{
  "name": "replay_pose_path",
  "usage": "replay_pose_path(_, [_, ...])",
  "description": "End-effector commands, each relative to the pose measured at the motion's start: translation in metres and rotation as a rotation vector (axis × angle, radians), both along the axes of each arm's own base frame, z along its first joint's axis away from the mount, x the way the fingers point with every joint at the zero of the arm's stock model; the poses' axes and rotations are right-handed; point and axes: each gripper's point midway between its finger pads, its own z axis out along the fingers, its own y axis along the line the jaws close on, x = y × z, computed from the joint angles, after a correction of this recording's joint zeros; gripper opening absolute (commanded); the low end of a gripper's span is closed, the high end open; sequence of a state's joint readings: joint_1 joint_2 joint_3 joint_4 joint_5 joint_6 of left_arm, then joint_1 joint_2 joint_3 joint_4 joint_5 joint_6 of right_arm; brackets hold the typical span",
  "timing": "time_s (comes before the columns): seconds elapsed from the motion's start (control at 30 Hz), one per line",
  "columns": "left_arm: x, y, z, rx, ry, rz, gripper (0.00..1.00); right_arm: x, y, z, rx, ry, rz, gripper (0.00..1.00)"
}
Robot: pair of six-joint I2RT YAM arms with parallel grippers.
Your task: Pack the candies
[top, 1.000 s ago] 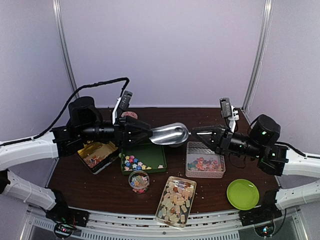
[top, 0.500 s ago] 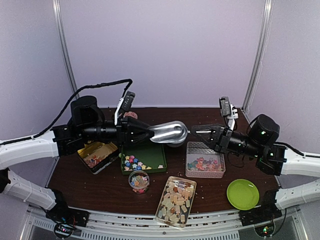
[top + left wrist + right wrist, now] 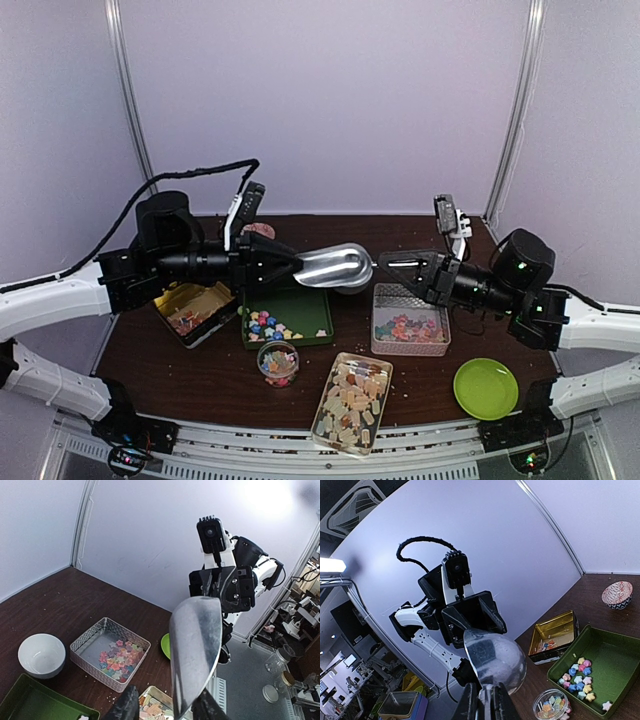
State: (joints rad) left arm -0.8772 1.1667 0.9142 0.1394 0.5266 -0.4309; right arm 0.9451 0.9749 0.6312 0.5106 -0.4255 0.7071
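Note:
A shiny metal scoop (image 3: 335,267) hangs in the air between my two grippers, above the table's middle. My left gripper (image 3: 292,268) holds its wide mouth end, fingers (image 3: 205,707) astride it. My right gripper (image 3: 388,264) is shut on the scoop's handle; a silver edge shows between its fingers (image 3: 470,700). Star-shaped candies lie in a white mesh basket (image 3: 410,328), a green tray (image 3: 268,326) and a small glass jar (image 3: 278,365). Beige chunky candies fill a clear tray (image 3: 352,400).
A gold tin (image 3: 192,308) with a few sweets stands at the left. A white bowl (image 3: 41,655) sits under the scoop. A green plate (image 3: 486,388) is at the front right. A small patterned bowl (image 3: 617,595) is at the back. Crumbs dot the table.
The right gripper has stayed on the scoop's handle. The left gripper and scoop have shifted slightly left.

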Motion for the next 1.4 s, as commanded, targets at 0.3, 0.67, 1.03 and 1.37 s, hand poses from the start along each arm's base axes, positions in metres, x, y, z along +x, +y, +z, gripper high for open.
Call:
replay_pose_path(0.3, [0.002,0.002,0.001,0.024,-0.038,0.021,0.44,-0.005,-0.003,0.027,0.064,-0.041,0.009,0.0])
replay_pose_path(0.67, [0.001,-0.001,0.006,0.015,-0.04,0.006,0.23,-0.005,0.001,0.024,0.053,-0.037,0.015,0.0])
replay_pose_path(1.03, [-0.002,-0.007,0.008,0.005,-0.002,-0.004,0.0,-0.003,0.001,0.025,-0.008,-0.08,-0.009,0.0])
replay_pose_path(1.37, [0.0,-0.006,0.017,-0.028,0.076,0.026,0.0,-0.003,-0.001,0.033,-0.026,-0.171,-0.034,0.17])
